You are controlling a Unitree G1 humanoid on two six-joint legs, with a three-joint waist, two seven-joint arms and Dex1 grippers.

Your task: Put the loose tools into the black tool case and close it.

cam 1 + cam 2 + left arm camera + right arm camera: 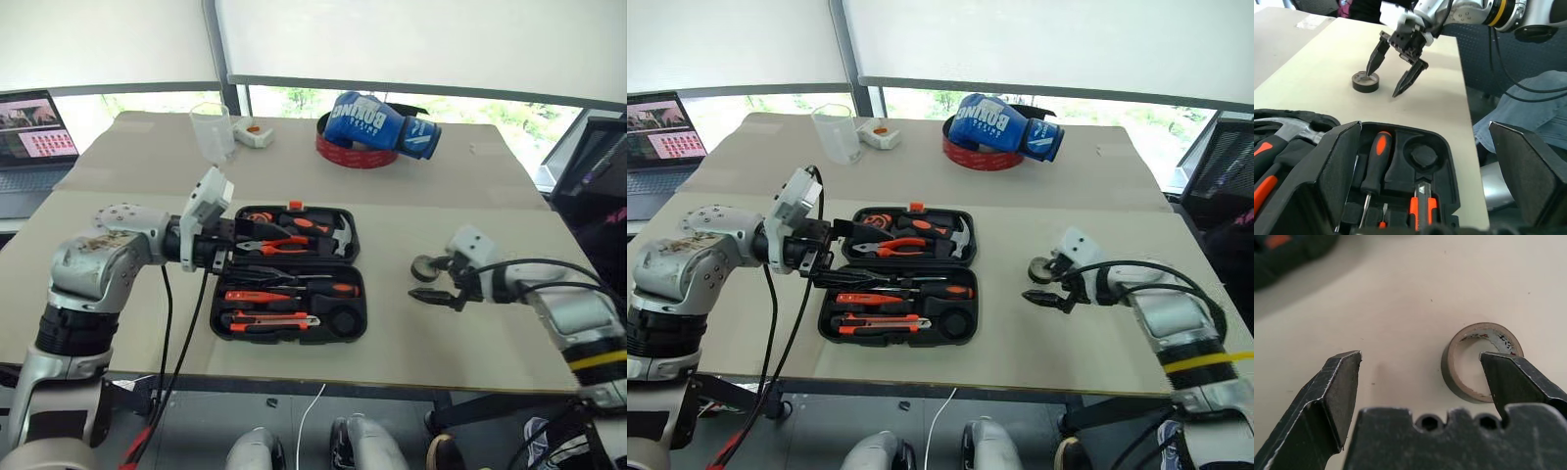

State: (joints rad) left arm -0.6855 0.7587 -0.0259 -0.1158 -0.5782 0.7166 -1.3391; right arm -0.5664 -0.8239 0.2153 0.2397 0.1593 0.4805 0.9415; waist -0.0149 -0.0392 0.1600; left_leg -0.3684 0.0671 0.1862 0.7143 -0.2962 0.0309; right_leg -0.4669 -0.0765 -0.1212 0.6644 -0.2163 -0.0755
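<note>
The black tool case (286, 274) lay open in the middle of the table (470, 323), with its two halves flat and the hinge running between them. In the far half sat the orange-handled pliers (277, 246) and the hammer (338, 235). In the near half a black-and-orange screwdriver (284, 294) rested in its slot, another screwdriver (318, 278) lay just beyond it, and the orange-and-black utility knife (269, 320) lay along the near edge. I could not make out the slim orange tester screwdriver with certainty.

The left claw (838, 257) hung above the left edge of the case, pointing across it, and its fingers (1337, 166) stood wide apart with nothing between them. The right claw (433, 281) was lowered toward the table on the right of the case, well apart from it. Its jaws were also wide and held nothing. A small roll of dark tape (1480, 360) lay flat on the table there, and one finger (1520, 379) of the right claw stood over the ring of the roll, while the other finger was beside it, over bare table.

At the far side of the table were a blue boxing glove (380, 124) on a red-and-black ring (345, 153), and a clear plastic cup (835, 132).
</note>
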